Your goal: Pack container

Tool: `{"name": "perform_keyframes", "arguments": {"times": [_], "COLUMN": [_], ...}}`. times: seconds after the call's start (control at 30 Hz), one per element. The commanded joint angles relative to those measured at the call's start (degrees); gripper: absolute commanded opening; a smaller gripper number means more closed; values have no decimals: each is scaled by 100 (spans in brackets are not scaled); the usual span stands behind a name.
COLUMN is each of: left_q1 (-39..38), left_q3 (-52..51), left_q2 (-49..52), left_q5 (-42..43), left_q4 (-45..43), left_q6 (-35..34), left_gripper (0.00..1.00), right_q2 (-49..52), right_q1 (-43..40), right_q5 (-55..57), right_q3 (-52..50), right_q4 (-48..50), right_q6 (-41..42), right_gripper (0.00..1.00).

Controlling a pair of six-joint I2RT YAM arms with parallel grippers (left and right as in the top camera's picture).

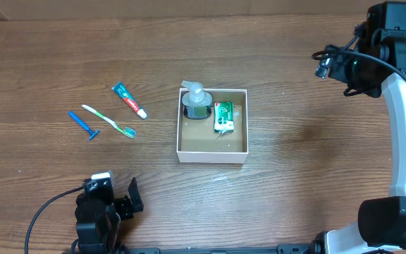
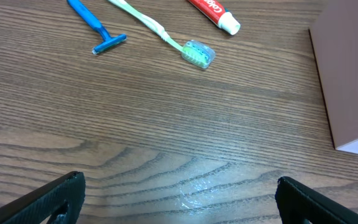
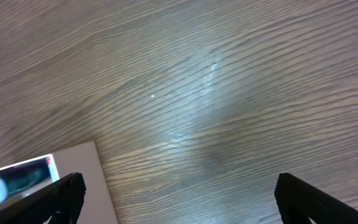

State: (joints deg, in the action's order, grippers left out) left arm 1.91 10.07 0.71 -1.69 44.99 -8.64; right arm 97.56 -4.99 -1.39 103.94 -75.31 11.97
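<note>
Sitting near the middle of the wooden table [image 1: 294,183], the container [image 1: 212,156] holds two things side by side against its far wall. On the left, in the far left corner, a clear pump bottle [image 1: 196,104] with green contents stands upright, its pale pump head reaching over the rim. Just beside it on the right, a small green-and-white packet [image 1: 223,117] lies flat. The near half of the floor shows plain cardboard.

Over at the near left edge of the table, the left gripper [image 2: 179,190] hangs over bare wood with its jaws spread wide, gripping and touching nothing. Ahead of it, from left to right, lie a blue razor [image 1: 83,125], a green-and-white toothbrush [image 1: 108,121] and a toothpaste tube [image 1: 129,99]. All three are loose on the wood, well apart from the container on their right. At the far right, the right gripper [image 3: 179,186] is raised over the wood, its jaws just as wide and holding nothing. A corner of the container shows at the lower left of its wrist view.

As for looks, the container is square and shallow, open on top, with thin white walls and a brown cardboard floor. It is far larger than any of the toiletries and sits squarely on the table.
</note>
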Motion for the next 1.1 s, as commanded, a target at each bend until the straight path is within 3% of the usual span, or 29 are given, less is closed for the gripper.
{"name": "perform_keyframes", "arguments": {"times": [0.0, 0.2, 0.9, 0.97, 1.07], "left_q1": [33, 31, 33, 31, 31], "left_q3": [-4, -4, -4, -4, -4], "left_q2": [-31, -31, -31, -31, -31], "left_q5": [68, 68, -254, -66, 876], "left_q4": [4, 4, -116, -293, -535], "left_q6": [-52, -52, -37, -138, -820], "left_gripper": [100, 100, 100, 100, 100], "right_q2": [-111, -111, -111, -111, -111], "right_q1": [-81, -87, -87, -87, -87], "right_q5": [459, 951, 929, 929, 929], "right_q3": [129, 129, 129, 129, 129], "right_q4": [-26, -24, 17, 15, 17], "right_q6": [-155, -157, -155, -155, -155], "right_gripper": [100, 100, 100, 100, 100]}}
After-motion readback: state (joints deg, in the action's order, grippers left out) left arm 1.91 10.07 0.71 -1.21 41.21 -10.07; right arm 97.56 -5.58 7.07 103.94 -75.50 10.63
